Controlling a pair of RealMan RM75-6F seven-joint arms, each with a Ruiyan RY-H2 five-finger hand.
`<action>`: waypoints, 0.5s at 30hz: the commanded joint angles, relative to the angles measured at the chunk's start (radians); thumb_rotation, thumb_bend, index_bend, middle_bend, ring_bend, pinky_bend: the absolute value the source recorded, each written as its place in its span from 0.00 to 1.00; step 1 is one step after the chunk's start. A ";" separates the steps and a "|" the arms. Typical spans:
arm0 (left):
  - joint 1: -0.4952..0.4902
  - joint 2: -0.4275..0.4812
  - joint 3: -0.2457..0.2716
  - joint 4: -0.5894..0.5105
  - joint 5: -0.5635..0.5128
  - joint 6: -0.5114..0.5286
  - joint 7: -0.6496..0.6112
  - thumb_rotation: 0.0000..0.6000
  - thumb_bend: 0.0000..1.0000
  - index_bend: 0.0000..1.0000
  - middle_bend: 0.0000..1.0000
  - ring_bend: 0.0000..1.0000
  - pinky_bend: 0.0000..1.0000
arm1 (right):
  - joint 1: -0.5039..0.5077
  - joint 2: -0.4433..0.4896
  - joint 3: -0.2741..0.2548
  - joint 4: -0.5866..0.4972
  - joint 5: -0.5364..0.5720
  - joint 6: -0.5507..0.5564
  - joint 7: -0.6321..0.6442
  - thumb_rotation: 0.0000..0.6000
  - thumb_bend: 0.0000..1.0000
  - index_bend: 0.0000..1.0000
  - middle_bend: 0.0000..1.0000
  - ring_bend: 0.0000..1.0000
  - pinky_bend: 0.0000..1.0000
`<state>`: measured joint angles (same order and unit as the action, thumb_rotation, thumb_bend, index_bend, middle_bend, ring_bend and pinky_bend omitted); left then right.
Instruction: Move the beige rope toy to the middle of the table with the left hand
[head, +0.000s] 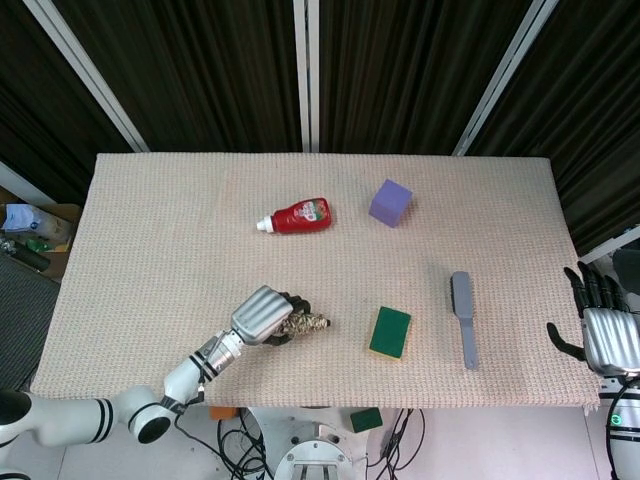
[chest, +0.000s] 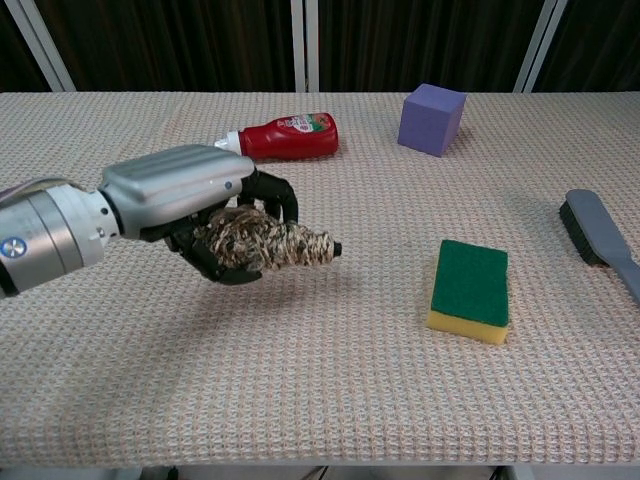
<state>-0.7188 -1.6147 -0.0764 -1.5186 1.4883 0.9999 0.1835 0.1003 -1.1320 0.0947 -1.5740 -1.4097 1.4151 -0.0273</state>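
Note:
My left hand (chest: 185, 205) (head: 262, 316) grips the beige rope toy (chest: 280, 247) (head: 305, 324) with its fingers curled around one end. The toy is lifted clear of the woven table (chest: 320, 400), and its free end pokes out to the right toward the sponge. This is near the table's front, left of centre. My right hand (head: 604, 335) hangs off the table's right front edge with its fingers apart and nothing in it; the chest view does not show it.
A green and yellow sponge (chest: 468, 290) lies right of the toy. A grey brush (chest: 601, 240) sits at the right. A red ketchup bottle (chest: 283, 137) and a purple cube (chest: 432, 118) lie toward the back.

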 joint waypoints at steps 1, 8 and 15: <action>-0.060 0.041 -0.083 0.005 -0.022 -0.041 -0.077 1.00 0.38 0.58 0.58 0.58 0.75 | -0.002 0.003 0.001 -0.002 0.000 0.004 0.001 0.97 0.33 0.00 0.00 0.00 0.00; -0.235 -0.013 -0.244 0.172 -0.139 -0.202 -0.175 1.00 0.38 0.58 0.58 0.58 0.75 | -0.007 0.006 0.004 -0.002 0.008 0.008 0.011 0.97 0.33 0.00 0.00 0.00 0.00; -0.390 -0.184 -0.273 0.432 -0.196 -0.334 -0.237 1.00 0.38 0.58 0.58 0.58 0.75 | -0.004 0.008 0.008 0.002 0.014 0.002 0.020 0.97 0.33 0.00 0.00 0.00 0.00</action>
<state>-1.0346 -1.7156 -0.3264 -1.1936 1.3264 0.7277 -0.0178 0.0959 -1.1236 0.1021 -1.5724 -1.3967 1.4182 -0.0082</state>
